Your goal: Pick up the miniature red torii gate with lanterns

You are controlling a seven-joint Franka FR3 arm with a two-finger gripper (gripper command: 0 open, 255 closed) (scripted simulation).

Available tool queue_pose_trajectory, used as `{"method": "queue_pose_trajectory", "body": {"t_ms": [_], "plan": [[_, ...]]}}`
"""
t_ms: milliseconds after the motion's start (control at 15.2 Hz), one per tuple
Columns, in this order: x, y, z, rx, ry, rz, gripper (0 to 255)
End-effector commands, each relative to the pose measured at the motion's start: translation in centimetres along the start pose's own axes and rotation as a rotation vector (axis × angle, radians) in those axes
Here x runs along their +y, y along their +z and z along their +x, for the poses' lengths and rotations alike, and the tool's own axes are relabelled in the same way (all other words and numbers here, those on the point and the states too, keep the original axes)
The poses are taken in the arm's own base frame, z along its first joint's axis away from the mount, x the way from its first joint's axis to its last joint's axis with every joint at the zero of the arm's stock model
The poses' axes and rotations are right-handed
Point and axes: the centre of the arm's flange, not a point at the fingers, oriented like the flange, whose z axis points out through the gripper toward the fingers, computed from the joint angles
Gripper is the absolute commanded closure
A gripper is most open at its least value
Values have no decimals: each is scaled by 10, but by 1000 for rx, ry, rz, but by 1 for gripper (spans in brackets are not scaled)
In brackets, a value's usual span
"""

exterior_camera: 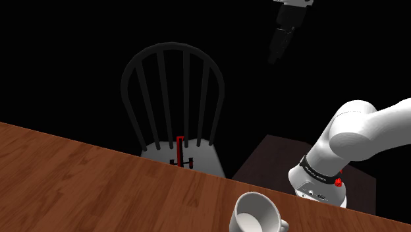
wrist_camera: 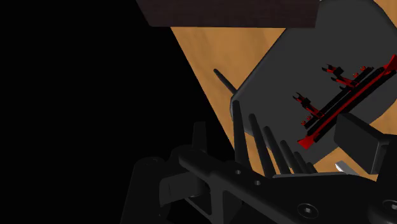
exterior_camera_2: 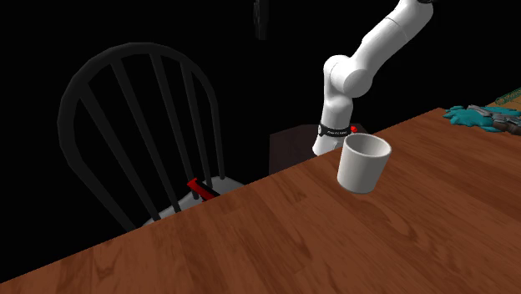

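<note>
The small red and black torii gate (exterior_camera: 180, 153) rests on the pale seat of a dark spindle-back chair (exterior_camera: 172, 86), just beyond the wooden table's far edge. In the second exterior view only a red bit of the gate (exterior_camera_2: 200, 189) shows behind the table edge. My black gripper (exterior_camera: 282, 41) hangs high above and to the shoulder view's right of the chair, far from the gate. In the wrist view the gate (wrist_camera: 337, 102) lies on the grey seat well ahead of the gripper (wrist_camera: 280, 143), whose fingers stand apart with nothing between them.
A brown wooden table (exterior_camera: 99, 191) fills the foreground with a white mug (exterior_camera: 257, 214) near its edge by the arm's base. The dark stand (exterior_camera: 276, 158) sits beside the chair. Teal and grey items (exterior_camera_2: 472, 117) lie at the table's far end. Black area surrounds everything.
</note>
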Motion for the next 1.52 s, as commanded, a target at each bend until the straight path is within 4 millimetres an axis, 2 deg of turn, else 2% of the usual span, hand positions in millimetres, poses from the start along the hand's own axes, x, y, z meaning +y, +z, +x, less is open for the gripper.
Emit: {"method": "queue_pose_trajectory", "body": {"t_ms": [0,726,1452], "plan": [[0,0,0,0,0,0,0],[-109,101,18,2,216,-41,0],[-208,206,58,4,432,-82,0]]}}
